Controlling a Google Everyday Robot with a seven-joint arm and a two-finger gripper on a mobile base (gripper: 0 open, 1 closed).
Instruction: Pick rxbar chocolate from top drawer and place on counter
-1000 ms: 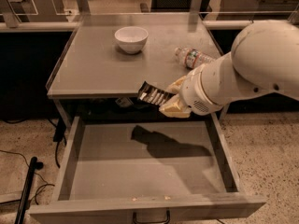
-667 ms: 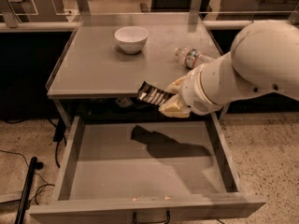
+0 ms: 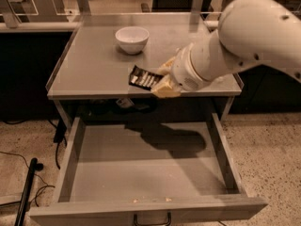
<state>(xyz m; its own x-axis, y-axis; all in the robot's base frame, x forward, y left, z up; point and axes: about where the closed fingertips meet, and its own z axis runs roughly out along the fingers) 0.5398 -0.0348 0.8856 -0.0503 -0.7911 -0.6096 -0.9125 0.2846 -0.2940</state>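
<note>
My gripper is shut on the rxbar chocolate, a flat black bar with white stripes. It holds the bar just above the front edge of the grey counter. The cream fingers pinch the bar's right end. The big white arm comes in from the upper right. The top drawer stands pulled open below the counter, its flat bottom bare but for a few crumbs by the front wall. Its dark handle shows at the bottom edge.
A white bowl stands on the back of the counter. The arm covers the counter's right part. Black cables and a pole lie on the speckled floor at the left. Chairs and desks stand behind the counter.
The gripper with the bar has risen and moved back, from in front of the counter's edge to just over its front edge. The water bottle seen earlier on the right is now hidden by the arm.
</note>
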